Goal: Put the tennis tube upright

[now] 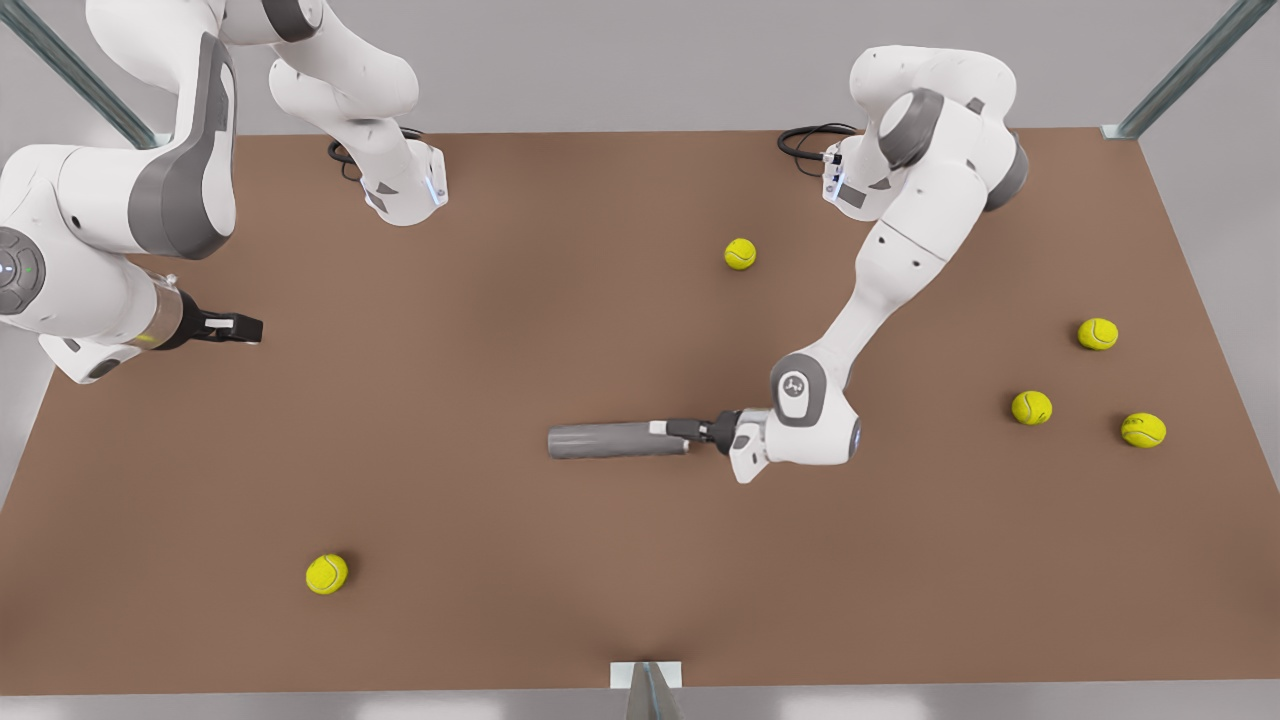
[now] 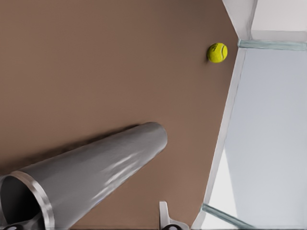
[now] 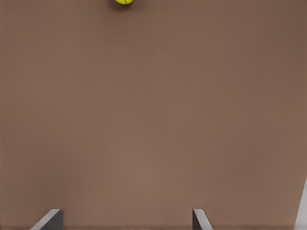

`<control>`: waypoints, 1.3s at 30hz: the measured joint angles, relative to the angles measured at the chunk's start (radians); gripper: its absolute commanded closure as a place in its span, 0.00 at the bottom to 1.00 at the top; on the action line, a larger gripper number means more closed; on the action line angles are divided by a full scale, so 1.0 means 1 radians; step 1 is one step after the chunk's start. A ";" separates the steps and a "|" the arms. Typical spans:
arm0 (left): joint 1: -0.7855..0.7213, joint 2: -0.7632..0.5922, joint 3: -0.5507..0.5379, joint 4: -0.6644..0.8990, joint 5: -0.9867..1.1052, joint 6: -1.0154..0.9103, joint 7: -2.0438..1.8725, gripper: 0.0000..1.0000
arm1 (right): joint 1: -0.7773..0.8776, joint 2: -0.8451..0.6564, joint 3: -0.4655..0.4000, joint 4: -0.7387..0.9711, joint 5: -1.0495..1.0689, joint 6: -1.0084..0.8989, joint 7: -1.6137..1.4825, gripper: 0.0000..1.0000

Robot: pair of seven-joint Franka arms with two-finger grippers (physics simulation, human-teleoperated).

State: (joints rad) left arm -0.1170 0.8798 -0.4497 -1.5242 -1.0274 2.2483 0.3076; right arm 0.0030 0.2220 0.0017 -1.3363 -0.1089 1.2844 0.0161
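We see the left gripper (image 1: 688, 432) open at the rimmed end of the lying matte grey hollow tennis tube (image 1: 610, 440), probably light, stiff and slippery, while the right gripper (image 1: 250, 328) waits released far left.

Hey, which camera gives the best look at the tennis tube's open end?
The left wrist view: the tennis tube shows its light rim and hollow mouth next to the left gripper. In the front view it lies whole on its side, mouth unseen. The right wrist view faces the bare table.

left hand (image 1: 680, 430) low, open | right hand (image 1: 250, 328) spread, waiting
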 measured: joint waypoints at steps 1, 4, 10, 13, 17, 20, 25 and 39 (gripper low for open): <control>-0.002 -0.003 -0.005 -0.004 -0.002 -0.007 0.000 0.00 | 0.000 0.000 0.000 0.000 0.000 0.000 0.000 0.00; -0.016 -0.018 -0.012 -0.008 -0.006 -0.023 -0.004 0.00 | -0.001 0.005 -0.002 0.000 0.000 0.000 0.001 0.00; 0.007 -0.083 -0.013 -0.037 -0.007 -0.048 -0.022 0.13 | -0.002 0.010 -0.003 0.001 -0.001 0.000 0.002 0.00; 0.009 -0.094 -0.014 -0.042 -0.009 -0.057 -0.034 0.29 | 0.002 0.012 0.000 0.002 -0.001 0.000 0.003 0.00; -0.025 -0.088 -0.015 -0.040 -0.026 -0.048 -0.046 0.29 | -0.001 0.017 -0.002 0.002 -0.003 0.001 0.003 0.00; -0.041 -0.088 -0.015 -0.038 -0.037 -0.037 -0.054 0.44 | -0.005 0.020 -0.003 0.001 -0.003 0.001 0.003 0.00; -0.031 -0.103 -0.014 -0.039 -0.040 -0.033 -0.067 0.57 | -0.004 0.021 -0.003 0.001 -0.003 0.001 0.003 0.00; -0.085 -0.155 0.008 -0.032 0.000 -0.040 -0.142 0.65 | -0.001 0.021 -0.003 0.003 -0.002 0.002 0.003 0.00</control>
State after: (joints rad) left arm -0.2015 0.7244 -0.4419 -1.5560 -1.0275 2.2087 0.1655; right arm 0.0018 0.2426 -0.0014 -1.3334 -0.1109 1.2859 0.0194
